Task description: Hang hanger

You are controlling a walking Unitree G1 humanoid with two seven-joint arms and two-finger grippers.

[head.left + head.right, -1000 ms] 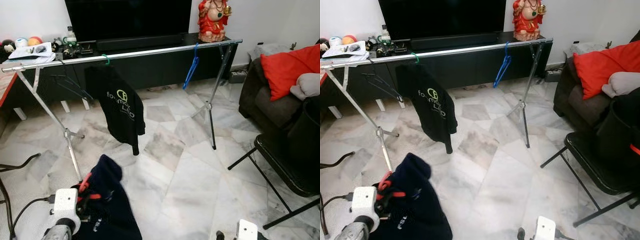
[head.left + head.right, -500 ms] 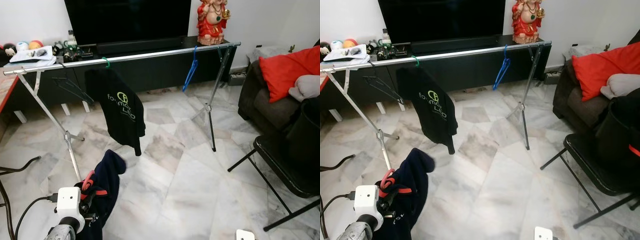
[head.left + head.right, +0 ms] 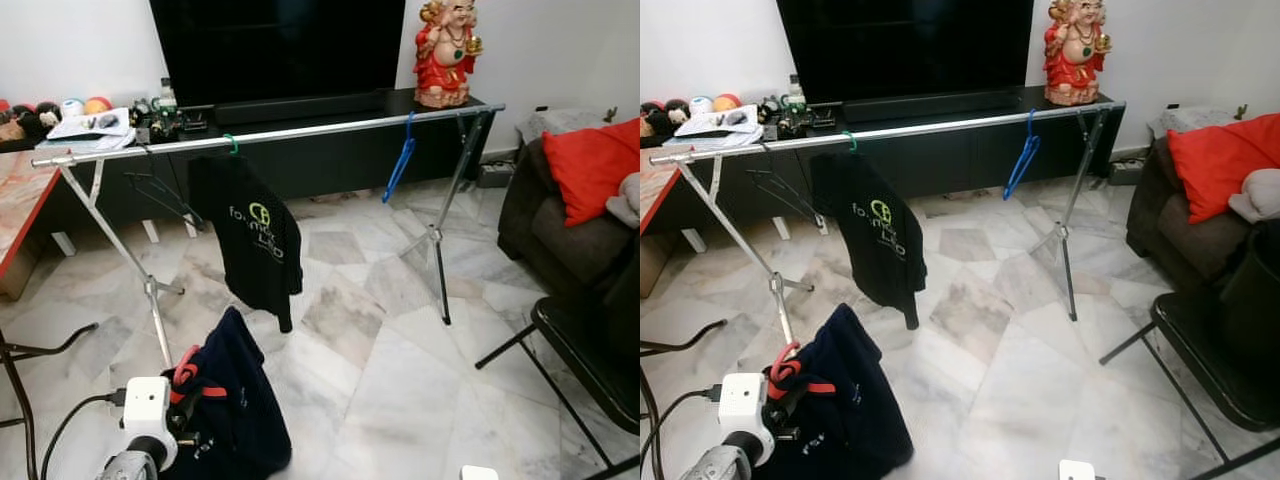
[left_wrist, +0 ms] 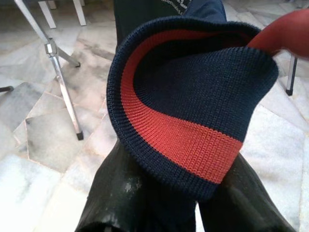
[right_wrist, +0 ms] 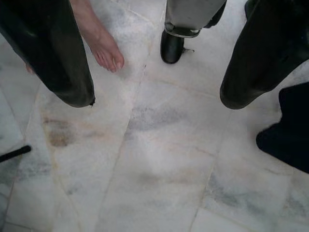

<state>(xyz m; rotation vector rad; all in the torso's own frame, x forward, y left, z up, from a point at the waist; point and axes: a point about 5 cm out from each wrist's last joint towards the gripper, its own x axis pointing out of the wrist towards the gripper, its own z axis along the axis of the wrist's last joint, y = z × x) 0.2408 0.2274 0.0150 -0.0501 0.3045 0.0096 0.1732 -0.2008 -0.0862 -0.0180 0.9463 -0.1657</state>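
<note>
Low left, head views: left gripper [image 3: 790,398] clamped on red plastic hanger [image 3: 786,368] carrying a navy knit garment w/ red collar stripe [image 3: 235,405], held well below the silver metal clothes rail [image 3: 300,130]. Left wrist cam adds detail: the ribbed collar sits between both black fingers [image 4: 120,193]. On the rail, L to R: black printed T-shirt on green hanger [image 3: 255,240], then empty blue plastic hanger [image 3: 400,160]. Right wrist cam: right gripper [image 5: 159,96] spread wide over marble floor [image 5: 154,159]; a person's bare foot [image 5: 104,48] nearby.
</note>
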